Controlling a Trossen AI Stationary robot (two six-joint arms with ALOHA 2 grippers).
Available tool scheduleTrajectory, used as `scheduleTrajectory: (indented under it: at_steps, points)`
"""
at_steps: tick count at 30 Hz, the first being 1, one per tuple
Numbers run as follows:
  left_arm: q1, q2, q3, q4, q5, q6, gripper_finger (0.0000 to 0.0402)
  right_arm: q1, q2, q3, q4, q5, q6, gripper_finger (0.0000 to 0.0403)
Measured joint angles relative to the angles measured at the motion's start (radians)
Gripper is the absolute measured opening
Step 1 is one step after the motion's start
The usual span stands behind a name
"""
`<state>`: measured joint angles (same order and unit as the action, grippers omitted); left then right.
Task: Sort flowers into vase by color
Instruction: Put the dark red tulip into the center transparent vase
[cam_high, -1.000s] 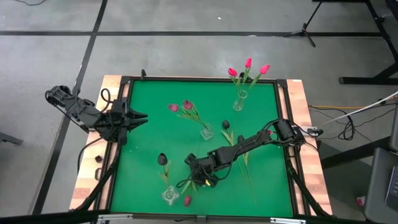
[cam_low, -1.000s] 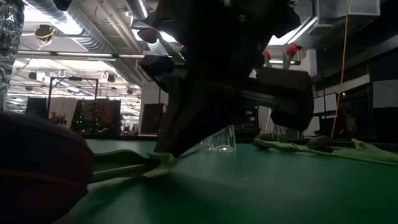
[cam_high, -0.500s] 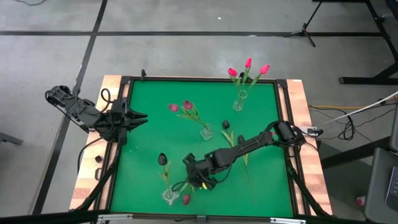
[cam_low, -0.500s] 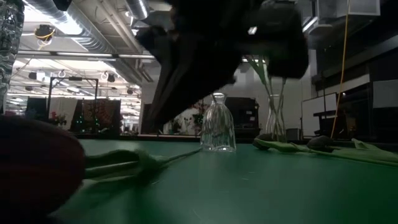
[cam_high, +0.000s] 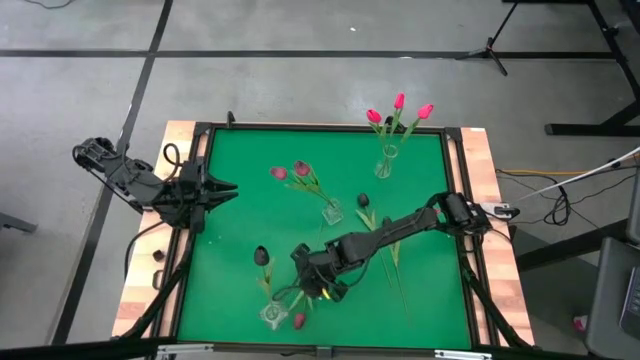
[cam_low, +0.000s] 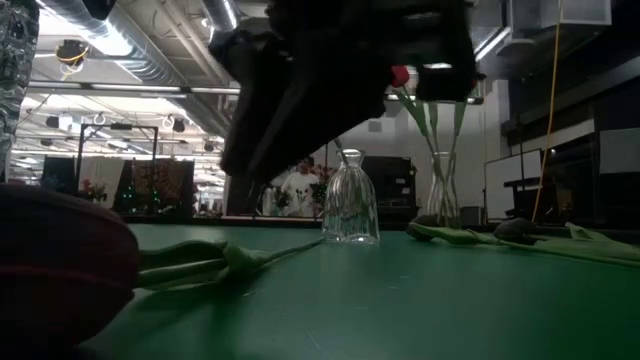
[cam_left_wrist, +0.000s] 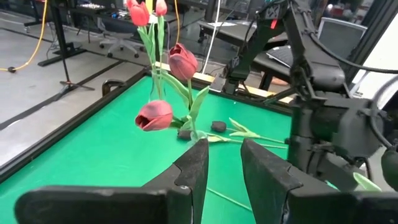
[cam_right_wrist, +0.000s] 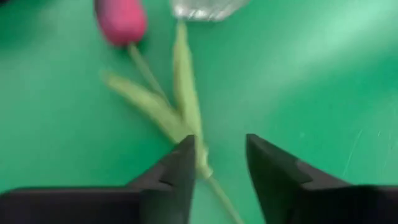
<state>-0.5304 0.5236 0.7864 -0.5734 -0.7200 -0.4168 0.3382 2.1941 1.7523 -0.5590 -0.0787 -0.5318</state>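
Observation:
A pink tulip (cam_high: 300, 320) lies flat on the green mat, its head (cam_right_wrist: 121, 22) beside a small glass vase (cam_high: 271, 315) at the near edge. That vase holds a near-black tulip (cam_high: 262, 256). My right gripper (cam_right_wrist: 221, 146) hovers open above the pink tulip's stem and leaves (cam_right_wrist: 186, 106), clear of them in the low view (cam_low: 240, 165). Two mauve tulips (cam_high: 300, 172) stand in the middle vase (cam_high: 332, 212). Three bright pink-red tulips (cam_high: 398, 110) stand in the far vase (cam_high: 385, 165). My left gripper (cam_high: 225, 187) waits at the left edge, slightly open and holding nothing (cam_left_wrist: 224, 165).
Near-black tulips lie on the mat right of centre, heads (cam_left_wrist: 217, 126) near the middle vase and long stems (cam_high: 400, 285) running toward the near edge under my right arm. A dark raised frame (cam_high: 460, 200) rims the mat. Bare mat (cam_high: 230, 240) lies to the left.
My right gripper has risen from the mat, where it was down on the pink tulip's stem, and now hangs clear above it. It has also drifted slightly toward the table's left edge. The tulip stays lying on the mat beside the near vase.

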Motion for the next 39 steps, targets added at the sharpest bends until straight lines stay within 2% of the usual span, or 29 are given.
scheduleTrajectory:
  at_steps: [5, 10, 15, 30, 39]
  points:
    - [0.000, 0.000, 0.000, -0.006, 0.000, -0.001, 0.0092, -0.029, 0.012, 0.000, 0.041, -0.079, -0.002, 0.0223]
    - [0.000, 0.000, 0.000, -0.024, 0.000, -0.025, 0.0092, -0.024, 0.011, 0.001, -0.001, -0.149, -0.056, 0.0246]
    - [0.000, 0.000, 0.000, -0.022, 0.000, -0.026, 0.0092, -0.026, 0.031, 0.002, 0.011, -0.159, -0.126, 0.0227]
    - [0.000, 0.000, 0.000, -0.032, 0.000, -0.027, 0.0092, -0.031, 0.083, 0.000, 0.002, -0.157, -0.132, 0.0170]
    - [0.000, 0.000, 0.000, -0.042, 0.000, -0.027, 0.0092, -0.031, 0.121, 0.005, 0.009, -0.157, -0.130, 0.0099]
